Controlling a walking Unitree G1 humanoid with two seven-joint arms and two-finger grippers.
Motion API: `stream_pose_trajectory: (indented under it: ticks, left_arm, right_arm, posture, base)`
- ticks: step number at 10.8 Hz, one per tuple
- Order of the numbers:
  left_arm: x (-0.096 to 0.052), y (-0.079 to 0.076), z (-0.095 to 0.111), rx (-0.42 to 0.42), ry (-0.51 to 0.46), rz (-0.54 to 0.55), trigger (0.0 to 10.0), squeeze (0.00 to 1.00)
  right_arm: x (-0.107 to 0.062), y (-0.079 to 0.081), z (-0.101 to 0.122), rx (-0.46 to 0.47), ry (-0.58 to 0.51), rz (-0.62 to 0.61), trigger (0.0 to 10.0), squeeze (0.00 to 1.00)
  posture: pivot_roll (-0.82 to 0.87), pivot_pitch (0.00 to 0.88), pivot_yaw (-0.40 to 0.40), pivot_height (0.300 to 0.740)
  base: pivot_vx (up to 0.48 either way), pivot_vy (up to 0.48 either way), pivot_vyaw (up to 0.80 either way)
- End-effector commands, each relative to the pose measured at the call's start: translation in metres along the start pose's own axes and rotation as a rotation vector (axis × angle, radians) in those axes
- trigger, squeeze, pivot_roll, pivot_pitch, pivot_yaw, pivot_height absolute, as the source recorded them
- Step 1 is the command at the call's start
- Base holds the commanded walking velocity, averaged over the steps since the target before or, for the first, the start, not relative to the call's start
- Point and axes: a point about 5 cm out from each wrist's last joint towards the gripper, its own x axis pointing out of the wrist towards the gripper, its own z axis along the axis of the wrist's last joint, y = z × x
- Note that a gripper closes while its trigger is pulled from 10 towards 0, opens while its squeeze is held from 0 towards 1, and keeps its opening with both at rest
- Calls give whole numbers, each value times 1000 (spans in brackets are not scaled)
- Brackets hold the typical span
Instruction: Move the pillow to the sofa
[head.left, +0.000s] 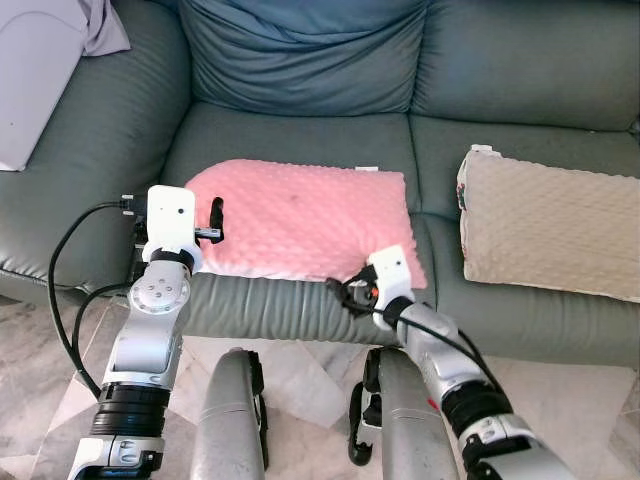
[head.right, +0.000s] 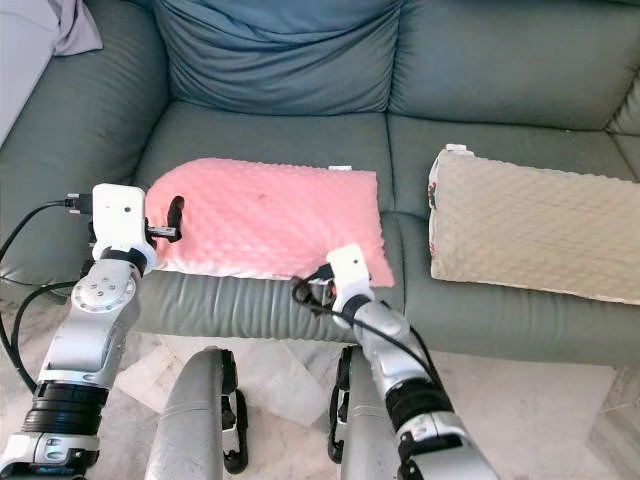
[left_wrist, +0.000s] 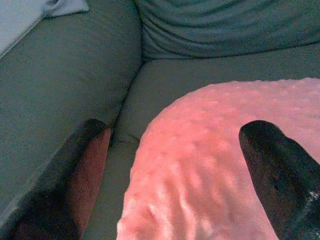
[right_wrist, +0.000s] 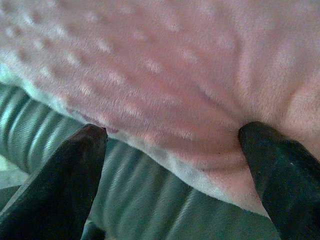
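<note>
Pink dimpled pillow (head.left: 300, 220) lies flat on the seat of a grey-green sofa (head.left: 300, 130), w/ its near edge at the seat's front lip. Left gripper (head.left: 212, 222) is at the pillow's left end, fingers spread apart: one finger (left_wrist: 280, 170) rests over the pink fabric, the other (left_wrist: 65, 185) sits off it beside the sofa arm. Right gripper (head.left: 352, 290) is at the pillow's front right corner, fingers apart, straddling the pillow edge w/o clamping it. A beige pillow (head.left: 550, 225) lies on the sofa, right of the pink one, a small gap between them.
</note>
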Motion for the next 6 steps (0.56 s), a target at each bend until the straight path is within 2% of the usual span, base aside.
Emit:
stream_pose_trajectory:
  ticks: [1,3,4,6]
  left_arm:
    - [-3,3,-4,19,17,10,10000,0]
    - [-3,8,-6,29,25,23,10000,0]
    - [-2,8,-8,30,29,25,10000,0]
    - [2,6,-6,43,8,-4,10000,0]
  right_arm:
    - [-2,-2,-8,12,32,-15,10000,1000]
    - [0,7,7,29,-78,14,10000,1000]
    - [1,17,27,54,-207,54,10000,1000]
    - [-4,32,54,49,-349,70,10000,1000]
  posture:
    - [40,215,-4,636]
    - [40,213,-4,636]
    - [34,205,-4,636]
    - [24,166,-3,636]
  base:
    - [0,0,0]
    - [0,0,0]
    - [0,0,0]
    - [0,0,0]
